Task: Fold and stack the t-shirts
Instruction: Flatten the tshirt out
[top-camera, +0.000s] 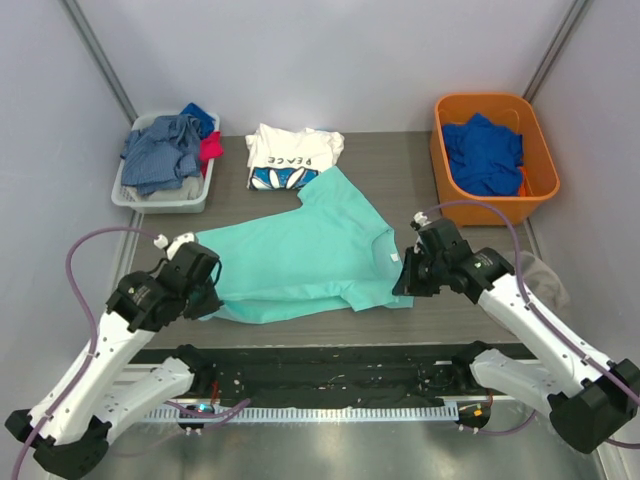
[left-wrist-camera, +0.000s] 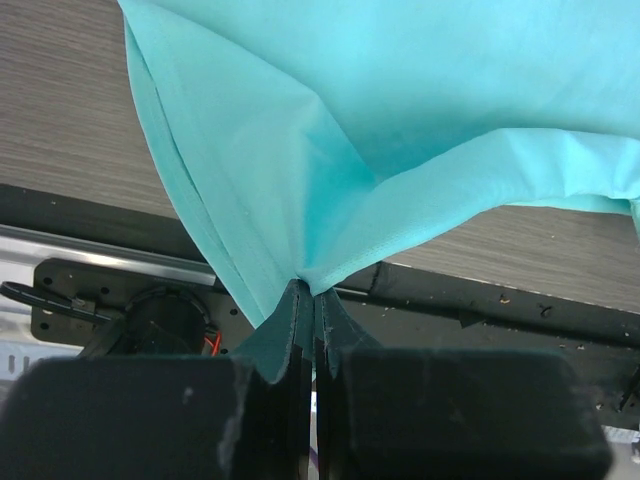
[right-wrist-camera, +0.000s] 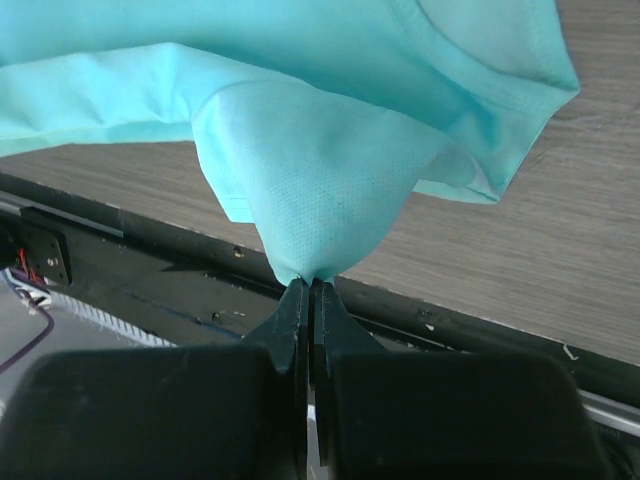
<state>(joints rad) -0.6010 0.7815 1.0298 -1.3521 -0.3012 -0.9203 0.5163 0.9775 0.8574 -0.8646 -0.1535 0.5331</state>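
1. Table (top-camera: 390, 170): grey wood-grain top, carrying every item below.
2. Mint-teal t-shirt (top-camera: 300, 255): spread across the middle of the table, collar toward the right, one sleeve pointing to the far side. The near edge seems doubled under, though the overhead view is too coarse to be sure. Both near corners are lifted off the table.
3. Orange basket (top-camera: 436, 150): far right of the table, holding a royal blue garment (top-camera: 483, 152).
4. Pale basket (top-camera: 160, 203): far left of the table, heaped with grey-blue denim-like clothes (top-camera: 160, 150); a red piece (top-camera: 210, 148) shows at its right side.
5. White t-shirt (top-camera: 292, 155): folded, printed "PEACE" above blue petals, lying on the far middle of the table, just beyond the mint-teal sleeve.
6. Left gripper (left-wrist-camera: 308, 290): jaws clenched on a pinch of the mint-teal t-shirt at its near-left hem corner; the fabric fans upward from the tips.
7. Right gripper (right-wrist-camera: 310, 282): jaws clenched on a pinch of the mint-teal t-shirt at the near-right end, beside the collar; the cloth hangs above the table edge.
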